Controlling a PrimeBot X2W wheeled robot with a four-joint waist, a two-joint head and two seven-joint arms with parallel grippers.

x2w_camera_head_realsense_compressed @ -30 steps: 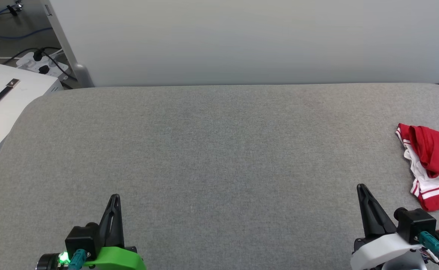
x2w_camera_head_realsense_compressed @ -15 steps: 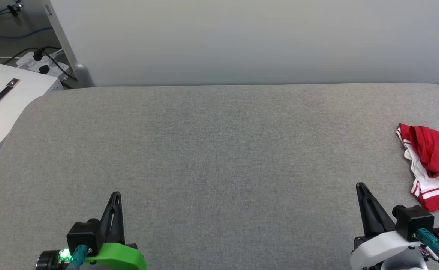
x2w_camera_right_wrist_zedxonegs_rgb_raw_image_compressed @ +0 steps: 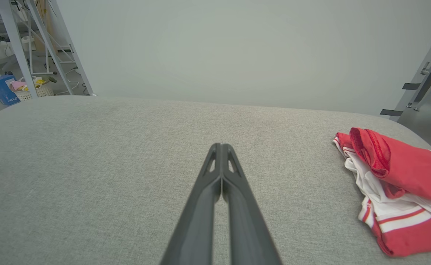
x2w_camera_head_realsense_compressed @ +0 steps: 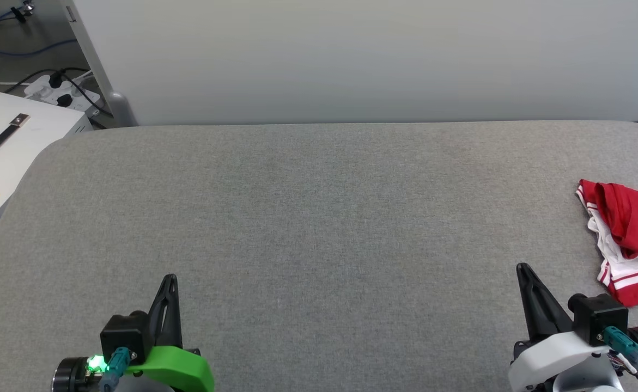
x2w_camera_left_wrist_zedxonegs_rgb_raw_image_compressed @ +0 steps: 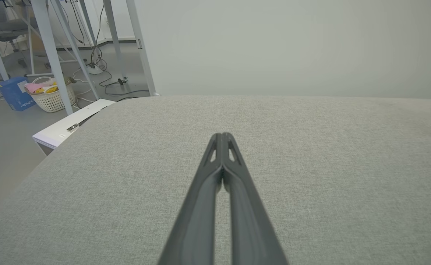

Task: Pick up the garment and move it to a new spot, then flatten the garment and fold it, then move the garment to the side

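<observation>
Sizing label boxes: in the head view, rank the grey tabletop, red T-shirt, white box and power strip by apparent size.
1. Grey tabletop, by far the largest.
2-3. White box and red T-shirt: look alike, and both are cut off by the frame.
4. Power strip.

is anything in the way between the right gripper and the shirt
Nothing visible does. Plain grey surface runs from the shut right gripper to the shirt, which lies folded off to the gripper's right at the surface's edge.
</observation>
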